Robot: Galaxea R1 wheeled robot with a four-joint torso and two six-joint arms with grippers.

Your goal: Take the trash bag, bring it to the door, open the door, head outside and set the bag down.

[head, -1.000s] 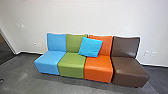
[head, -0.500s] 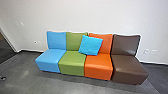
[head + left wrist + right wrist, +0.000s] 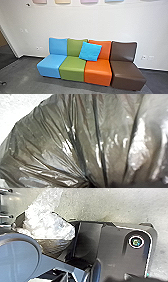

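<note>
Grey, shiny plastic of the trash bag (image 3: 62, 141) lies close to the camera in the left wrist view. Its folds run together to a tight gather, where my left gripper (image 3: 90, 184) is shut on it. In the right wrist view a crumpled, translucent whitish and grey part of the trash bag (image 3: 48, 228) shows beside the robot's own dark plate. What the bag holds cannot be made out.
A row of blue, green, orange and brown seats (image 3: 73, 68) stands against a white wall (image 3: 82, 22), with a bright blue cushion (image 3: 90, 51) on it. A doorway (image 3: 5, 50) opens at the far left. Grey floor (image 3: 27, 77) lies before the seats.
The head camera's picture has shifted: the seats sit slightly lower, and the lower edges of several pale coloured panels have come into view high on the wall.
</note>
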